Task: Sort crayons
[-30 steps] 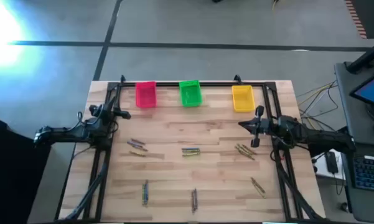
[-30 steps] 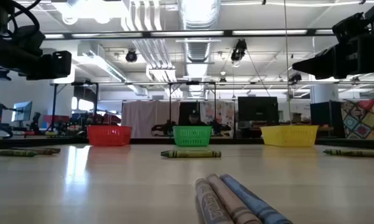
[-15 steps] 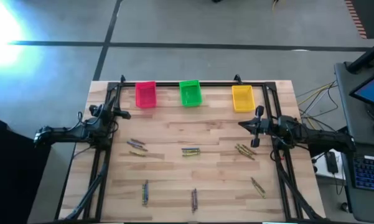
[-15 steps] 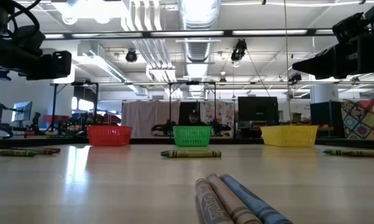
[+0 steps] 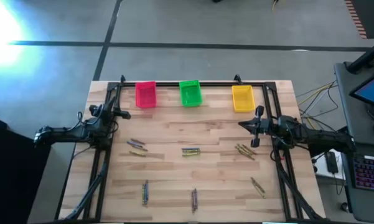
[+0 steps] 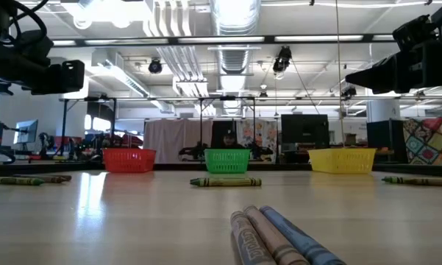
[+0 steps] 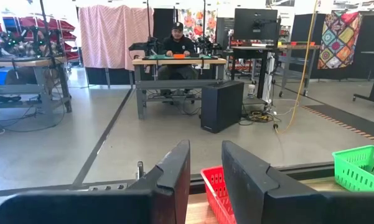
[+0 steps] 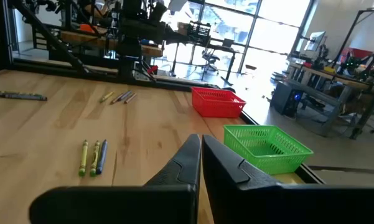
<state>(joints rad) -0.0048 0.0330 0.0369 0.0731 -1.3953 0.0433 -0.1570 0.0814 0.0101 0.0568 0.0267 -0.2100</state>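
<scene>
Crayons lie flat on the wooden table in small groups: at the middle left [image 5: 135,146], the centre [image 5: 191,151], the middle right [image 5: 244,151], and three groups near the front edge [image 5: 145,193] [image 5: 194,199] [image 5: 257,186]. The low view shows the front group [image 6: 276,237] close up. My left gripper [image 5: 119,113] [image 7: 205,162] hovers over the table's left side near the pink bin, open, with nothing between its fingers. Over the right side, below the yellow bin, my right gripper [image 5: 243,123] [image 8: 201,149] is shut and holds nothing. Both are well above the crayons.
Three small bins stand in a row along the far edge: pink [image 5: 145,94], green [image 5: 190,93] and yellow [image 5: 243,98]. A black frame [image 5: 174,84] runs along the far edge and down both sides. A person sits at a desk [image 7: 177,43] in the room beyond.
</scene>
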